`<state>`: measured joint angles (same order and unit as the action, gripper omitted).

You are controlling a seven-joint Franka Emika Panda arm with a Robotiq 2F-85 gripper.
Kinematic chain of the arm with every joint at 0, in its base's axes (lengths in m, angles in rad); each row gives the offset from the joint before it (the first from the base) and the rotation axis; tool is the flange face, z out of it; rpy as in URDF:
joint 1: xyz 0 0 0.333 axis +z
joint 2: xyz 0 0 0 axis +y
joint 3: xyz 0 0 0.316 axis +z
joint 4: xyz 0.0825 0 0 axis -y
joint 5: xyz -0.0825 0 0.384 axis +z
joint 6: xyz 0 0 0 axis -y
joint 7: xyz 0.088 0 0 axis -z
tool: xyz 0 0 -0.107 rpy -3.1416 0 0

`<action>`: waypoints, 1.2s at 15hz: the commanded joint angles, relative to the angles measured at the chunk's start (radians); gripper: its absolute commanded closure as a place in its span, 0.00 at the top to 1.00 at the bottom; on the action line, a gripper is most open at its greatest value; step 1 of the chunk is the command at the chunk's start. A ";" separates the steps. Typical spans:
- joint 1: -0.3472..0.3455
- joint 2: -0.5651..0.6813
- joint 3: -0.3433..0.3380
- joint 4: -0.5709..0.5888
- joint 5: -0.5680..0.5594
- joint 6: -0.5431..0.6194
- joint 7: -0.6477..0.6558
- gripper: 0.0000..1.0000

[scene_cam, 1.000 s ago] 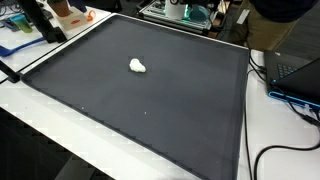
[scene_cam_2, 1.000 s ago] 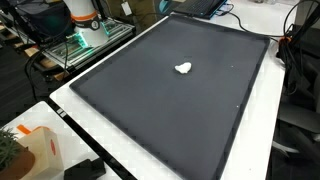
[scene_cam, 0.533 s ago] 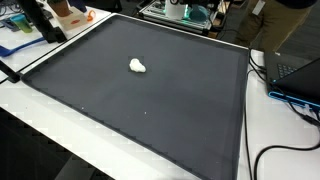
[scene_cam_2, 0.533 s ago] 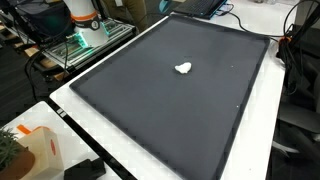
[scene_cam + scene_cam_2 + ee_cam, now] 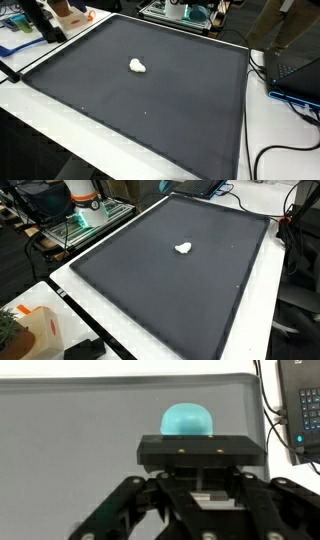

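In the wrist view my gripper [image 5: 199, 468] fills the lower half, its black linkages drawn in and the jaws close together. A teal rounded object [image 5: 187, 419] shows just beyond the black block at the fingertips and looks gripped there. It does not lie on the mat in either exterior view. A small white lump [image 5: 137, 66] [image 5: 183, 248] rests on the dark grey mat [image 5: 150, 110] [image 5: 150, 290]. Apart from the arm's base, the arm and gripper are out of sight in both exterior views. The wrist view does not show the white lump.
The mat lies on a white table [image 5: 40, 135]. A laptop and cables [image 5: 290, 75] sit beside one mat edge, and the laptop's keys [image 5: 303, 400] show in the wrist view. An orange-and-white container [image 5: 35, 330] stands at a table corner. A person [image 5: 290, 20] is behind the table.
The person behind the table has shifted in an exterior view. The white lump and the mat have not moved.
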<state>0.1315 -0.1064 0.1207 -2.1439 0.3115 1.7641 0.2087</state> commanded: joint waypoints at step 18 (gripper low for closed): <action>-0.043 0.006 -0.013 0.051 -0.324 0.189 -0.016 0.47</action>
<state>0.0880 -0.1003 0.1077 -2.0944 -0.0129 1.9552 0.1926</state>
